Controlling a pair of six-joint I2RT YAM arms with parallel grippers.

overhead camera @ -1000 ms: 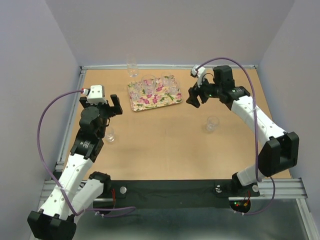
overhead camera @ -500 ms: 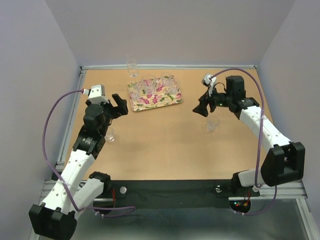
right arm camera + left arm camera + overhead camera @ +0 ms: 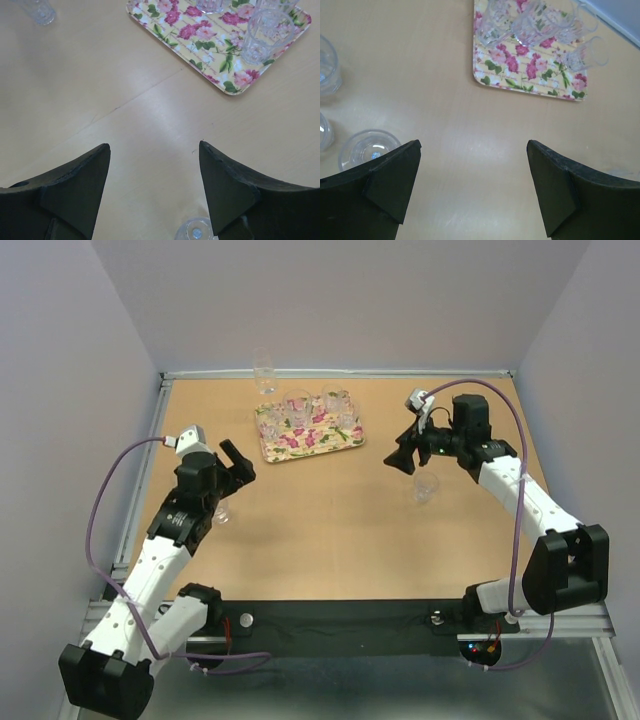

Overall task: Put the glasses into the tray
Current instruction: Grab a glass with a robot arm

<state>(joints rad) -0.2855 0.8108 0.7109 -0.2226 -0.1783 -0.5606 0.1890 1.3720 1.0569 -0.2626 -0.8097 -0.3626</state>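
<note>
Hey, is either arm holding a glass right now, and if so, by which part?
Nothing is held. The left arm's fingers and the right arm's fingers both stand open, with nothing gripped between them.

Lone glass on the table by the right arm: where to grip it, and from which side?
Across its wall just below the rim, from straight above. The glass stands upright, mouth up, with nothing close beside it, so the open right gripper can likely straddle it.

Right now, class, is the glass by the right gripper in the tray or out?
Out: the glass stands on the table, apart from the tray.
</note>
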